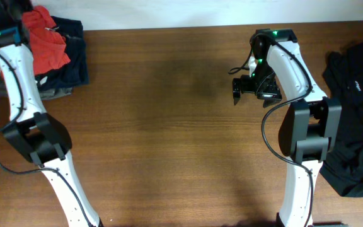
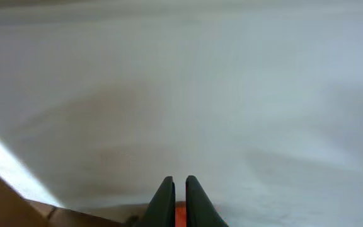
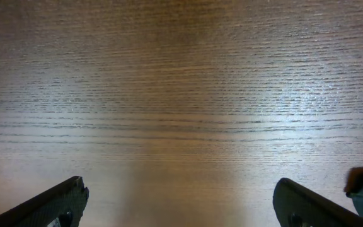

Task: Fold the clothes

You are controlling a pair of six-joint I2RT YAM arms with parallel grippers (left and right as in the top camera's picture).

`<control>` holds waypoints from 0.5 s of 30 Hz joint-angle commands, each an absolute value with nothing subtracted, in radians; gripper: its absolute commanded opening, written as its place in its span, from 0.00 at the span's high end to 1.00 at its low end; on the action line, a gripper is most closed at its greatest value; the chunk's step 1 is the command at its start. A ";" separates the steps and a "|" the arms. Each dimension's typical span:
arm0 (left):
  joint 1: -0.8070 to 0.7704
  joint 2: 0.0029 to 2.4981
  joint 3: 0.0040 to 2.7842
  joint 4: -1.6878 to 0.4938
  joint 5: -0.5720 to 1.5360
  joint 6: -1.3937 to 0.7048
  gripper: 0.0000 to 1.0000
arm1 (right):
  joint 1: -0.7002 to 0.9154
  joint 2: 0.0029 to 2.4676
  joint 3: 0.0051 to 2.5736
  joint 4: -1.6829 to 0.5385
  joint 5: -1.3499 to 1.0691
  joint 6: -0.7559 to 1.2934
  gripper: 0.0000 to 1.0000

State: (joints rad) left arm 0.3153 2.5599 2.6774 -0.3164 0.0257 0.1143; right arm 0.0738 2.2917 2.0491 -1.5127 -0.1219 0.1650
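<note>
**Left gripper (image 2: pixel 179 184) pinching the T-shirt (image 1: pixel 46 38); right gripper (image 3: pixel 178 189) spread**

Your left gripper's fingers are pressed almost together on a sliver of orange-red cloth. The T-shirt sits bunched at the 10 o'clock corner of the table (image 1: pixel 169 145), on top of a dark folded pile (image 1: pixel 73 63). Your right gripper hangs wide apart over bare wood between 2 and 3 o'clock, touching nothing. A black garment (image 1: pixel 358 126) lies at 3 o'clock.

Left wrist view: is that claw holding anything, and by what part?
The left gripper pinches fabric of the orange-red T-shirt; which part cannot be told.
</note>
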 commanded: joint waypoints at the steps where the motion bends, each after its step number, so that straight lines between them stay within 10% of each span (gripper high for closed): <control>1: 0.323 2.689 2.664 -0.331 0.038 0.112 0.91 | 0.080 2.296 2.066 -1.515 -0.124 0.173 0.01; 9: 0.327 2.850 2.664 -0.360 0.035 0.101 0.65 | 0.080 2.296 2.066 -1.527 -0.124 0.173 0.01; 15: 0.309 2.795 2.691 -0.361 0.038 0.102 0.23 | 0.080 2.296 2.066 -1.530 -0.123 0.173 0.01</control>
State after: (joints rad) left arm 0.3069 2.8376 2.6724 -0.3481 0.0437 0.1078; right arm 0.0738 2.2917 2.0491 -1.5234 -0.1219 0.1654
